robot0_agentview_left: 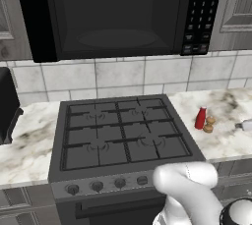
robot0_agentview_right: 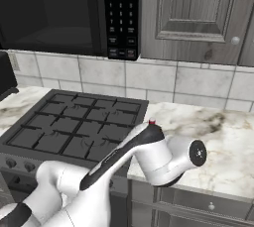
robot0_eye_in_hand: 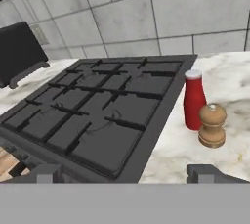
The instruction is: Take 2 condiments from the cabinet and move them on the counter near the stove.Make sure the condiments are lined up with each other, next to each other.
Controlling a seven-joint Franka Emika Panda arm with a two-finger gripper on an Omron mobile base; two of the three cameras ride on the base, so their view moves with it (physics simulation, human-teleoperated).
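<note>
Two condiments stand upright on the marble counter (robot0_agentview_left: 224,140) just right of the stove (robot0_agentview_left: 118,130): a slim red squeeze bottle (robot0_agentview_left: 201,118) (robot0_eye_in_hand: 194,101) and a brown knob-topped shaker (robot0_agentview_left: 209,124) (robot0_eye_in_hand: 212,125), side by side and almost touching. In the right base view my arm covers them, and only the red cap tip (robot0_agentview_right: 152,121) shows. My gripper (robot0_eye_in_hand: 128,173) is open and holds nothing. It sits low in front of the stove's right front corner, with the shaker a short way ahead of the right fingertip (robot0_eye_in_hand: 210,171). The cabinet is out of the hand view only.
A black microwave (robot0_agentview_left: 113,13) hangs above the stove. A black appliance (robot0_agentview_left: 7,106) stands on the counter to the stove's left. A grey panelled door cabinet (robot0_agentview_right: 198,8) is on the wall at the right, and a tiled backsplash (robot0_eye_in_hand: 161,17) runs behind. Bare counter (robot0_agentview_right: 223,137) lies right of the condiments.
</note>
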